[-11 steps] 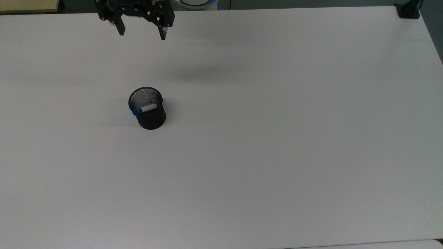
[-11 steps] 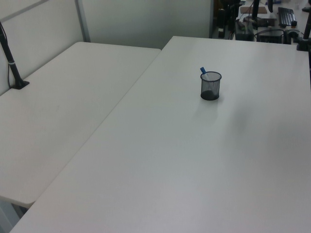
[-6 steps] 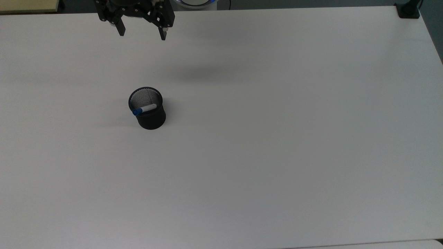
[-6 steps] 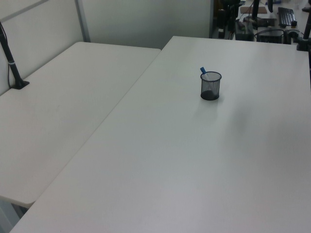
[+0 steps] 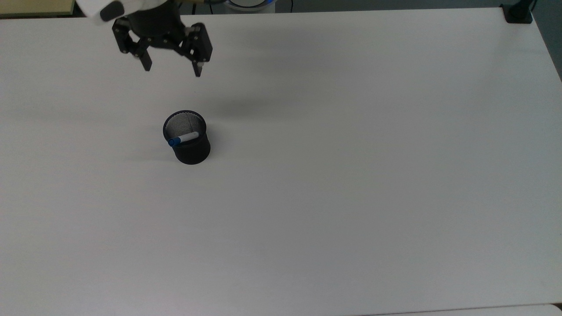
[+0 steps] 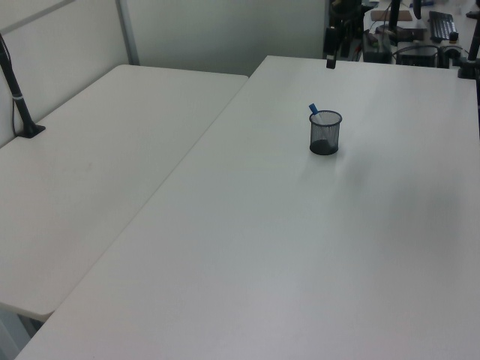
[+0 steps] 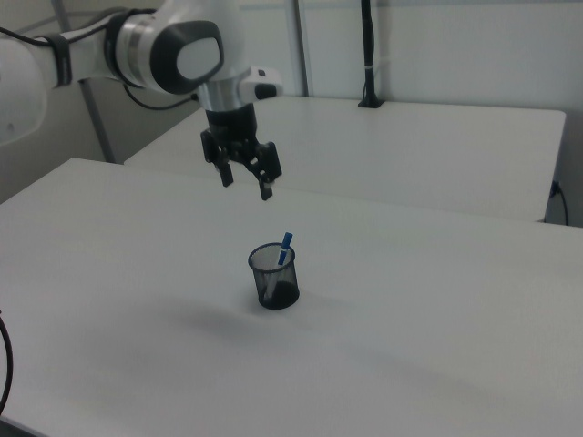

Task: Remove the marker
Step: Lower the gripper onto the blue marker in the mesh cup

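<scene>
Approaching, top view: black two-finger gripper hangs upper left, fingers spread, grasping nothing; short white marker with blue cap leans in the round black mesh cup left of centre.
Left view: blue cap pokes past the cup rim, upper right.
Right view: descend straight, pinch the cap, avoid nudging the cup on the white table.

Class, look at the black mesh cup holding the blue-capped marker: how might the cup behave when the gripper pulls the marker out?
The black mesh cup looks light, being see-through wire, so it may slide or lift if the white, blue-capped marker drags on its rim. The marker leans against one side, so a slanted pull could probably tip the cup. The open gripper would likely do best pulling along the marker's axis.
</scene>
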`<state>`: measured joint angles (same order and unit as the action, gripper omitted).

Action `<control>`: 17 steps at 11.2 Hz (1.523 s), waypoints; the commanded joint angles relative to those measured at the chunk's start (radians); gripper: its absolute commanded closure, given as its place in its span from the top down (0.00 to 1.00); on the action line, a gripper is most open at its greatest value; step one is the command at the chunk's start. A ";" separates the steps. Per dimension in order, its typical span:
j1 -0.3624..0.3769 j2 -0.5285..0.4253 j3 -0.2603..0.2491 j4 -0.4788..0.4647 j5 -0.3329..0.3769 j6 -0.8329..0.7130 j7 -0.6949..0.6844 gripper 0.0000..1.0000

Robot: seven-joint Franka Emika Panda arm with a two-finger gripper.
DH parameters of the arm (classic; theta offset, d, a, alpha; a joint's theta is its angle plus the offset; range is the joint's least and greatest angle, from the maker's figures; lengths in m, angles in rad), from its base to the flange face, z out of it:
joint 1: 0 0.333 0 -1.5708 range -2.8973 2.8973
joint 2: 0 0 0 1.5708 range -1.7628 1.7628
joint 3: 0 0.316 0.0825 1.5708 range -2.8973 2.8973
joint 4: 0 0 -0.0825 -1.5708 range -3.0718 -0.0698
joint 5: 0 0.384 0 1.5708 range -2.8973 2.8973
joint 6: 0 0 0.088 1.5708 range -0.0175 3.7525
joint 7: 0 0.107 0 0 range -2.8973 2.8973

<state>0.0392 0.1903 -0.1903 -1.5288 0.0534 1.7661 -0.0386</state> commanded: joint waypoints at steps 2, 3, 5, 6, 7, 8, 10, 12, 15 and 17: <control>-0.019 0.121 -0.021 0.058 0.011 0.030 -0.047 0.87; -0.024 0.133 -0.021 0.053 0.016 0.064 -0.085 0.81; -0.047 0.155 -0.021 0.042 0.017 0.124 -0.106 0.71; -0.048 0.176 -0.021 0.044 0.031 0.144 -0.098 0.67; -0.047 0.195 -0.020 0.044 0.061 0.174 -0.092 0.65; -0.041 0.207 -0.017 0.044 0.068 0.190 -0.090 0.64; -0.036 0.239 -0.015 0.044 0.072 0.249 -0.086 0.56; -0.036 0.256 -0.014 0.042 0.071 0.288 -0.052 0.51; -0.027 0.262 -0.006 0.042 0.071 0.288 -0.021 0.51; -0.024 0.262 -0.003 0.041 0.071 0.286 -0.018 0.51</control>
<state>0.0052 0.4458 -0.1930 -1.4991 0.1074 2.0415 -0.0779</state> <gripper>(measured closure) 0.493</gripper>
